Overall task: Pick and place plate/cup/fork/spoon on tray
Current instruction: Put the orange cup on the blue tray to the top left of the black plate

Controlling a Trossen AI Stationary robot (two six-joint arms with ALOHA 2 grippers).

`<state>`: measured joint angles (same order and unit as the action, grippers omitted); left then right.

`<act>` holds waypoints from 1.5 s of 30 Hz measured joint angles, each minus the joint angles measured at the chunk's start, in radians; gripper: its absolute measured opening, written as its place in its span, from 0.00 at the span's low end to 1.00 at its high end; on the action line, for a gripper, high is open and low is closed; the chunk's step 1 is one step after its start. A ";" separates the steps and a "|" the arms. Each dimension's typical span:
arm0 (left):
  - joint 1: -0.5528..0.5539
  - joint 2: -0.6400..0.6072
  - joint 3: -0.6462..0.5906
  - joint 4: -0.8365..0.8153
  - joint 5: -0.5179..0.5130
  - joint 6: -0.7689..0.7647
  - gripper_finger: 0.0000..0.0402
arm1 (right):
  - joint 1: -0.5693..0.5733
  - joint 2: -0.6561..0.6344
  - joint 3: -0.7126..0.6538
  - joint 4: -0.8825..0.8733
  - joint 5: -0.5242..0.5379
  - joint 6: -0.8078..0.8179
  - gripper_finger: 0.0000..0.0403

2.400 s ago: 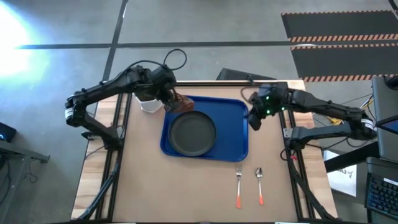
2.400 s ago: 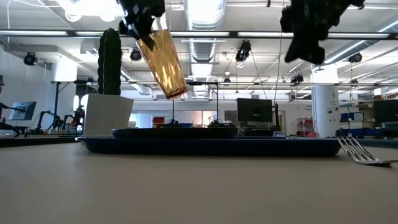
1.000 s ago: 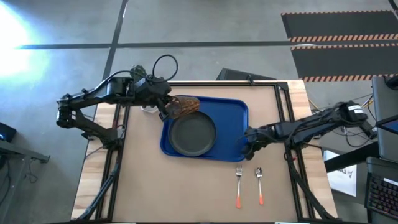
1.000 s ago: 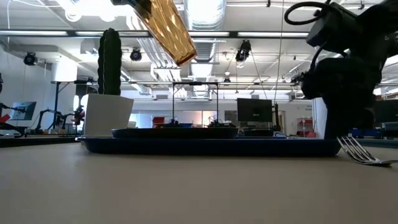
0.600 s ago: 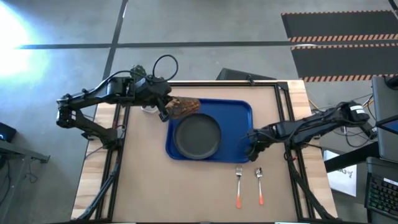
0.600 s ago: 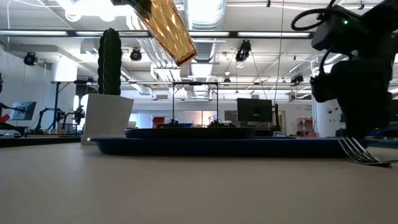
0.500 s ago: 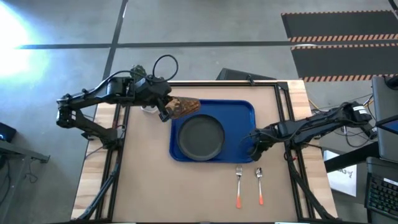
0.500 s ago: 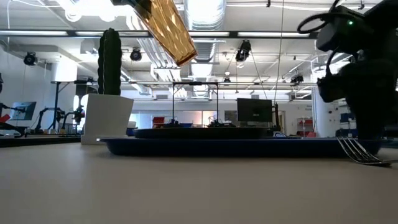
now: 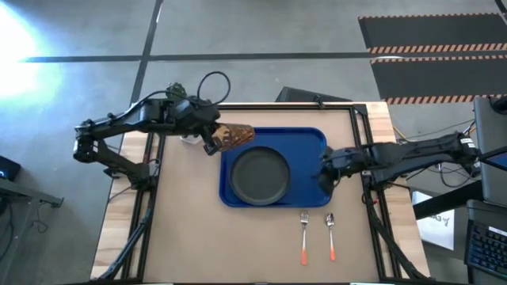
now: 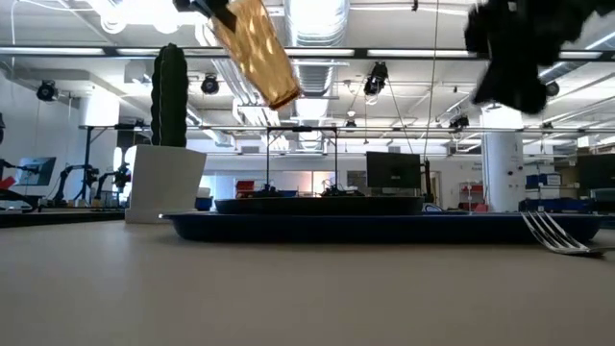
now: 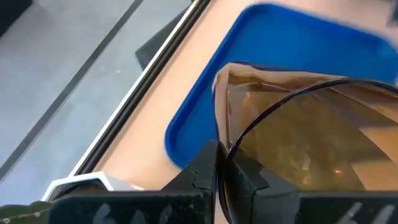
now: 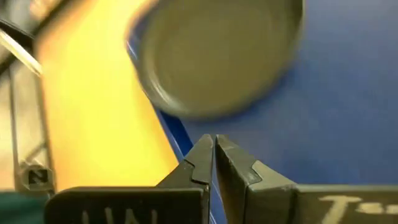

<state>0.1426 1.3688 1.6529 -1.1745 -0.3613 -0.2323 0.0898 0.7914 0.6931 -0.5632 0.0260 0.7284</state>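
My left gripper (image 9: 212,142) is shut on the amber cup (image 9: 236,135), which hangs tilted in the air over the far left corner of the blue tray (image 9: 310,144); the cup also shows high up in the low view (image 10: 259,53). The dark plate (image 9: 257,175) lies on the tray. My right gripper (image 9: 325,176) is shut and empty, raised above the tray's right rim (image 12: 180,134). The fork (image 9: 303,237) and the spoon (image 9: 330,236) lie on the table near the tray's near right corner. My left gripper pinches the cup's wall at its rim (image 11: 225,134) between its two fingers. The fingers come from the table's left side, slanting down. The cup is lifted clear, tilted, its base (image 10: 282,96) pointing down toward the table's right.
A white pot with a green cactus (image 10: 165,163) stands on the table at the tray's far left, under my left arm. Bare table lies near the front edge and left of the tray.
The tray with the plate has slid toward the table's right edge, my right gripper low at its right rim. My right gripper has then risen clear of the tray. My left gripper has kept the cup in the air.
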 joint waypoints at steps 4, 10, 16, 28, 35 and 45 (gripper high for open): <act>0.048 0.059 -0.012 -0.034 -0.007 -0.007 0.00 | 0.000 -0.003 0.146 0.018 0.052 -0.113 0.02; 0.138 0.181 -0.010 -0.102 0.081 -0.009 0.00 | 0.000 0.027 0.347 0.030 0.055 -0.286 0.02; 0.194 0.266 0.012 -0.099 0.102 0.061 0.00 | 0.000 0.086 0.463 0.017 0.052 -0.395 0.02; 0.317 0.364 0.196 -0.147 0.255 0.155 0.00 | 0.000 0.205 0.440 0.011 0.034 -0.388 0.02; 0.358 0.462 0.308 -0.384 0.309 0.201 0.00 | 0.000 0.252 0.440 0.014 0.026 -0.388 0.02; 0.375 0.506 0.335 -0.347 0.355 0.266 0.00 | 0.000 0.257 0.445 0.022 0.026 -0.388 0.02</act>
<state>0.5176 1.8746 1.9882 -1.5212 -0.0066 0.0338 0.0895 1.0484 1.1378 -0.5415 0.0520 0.3401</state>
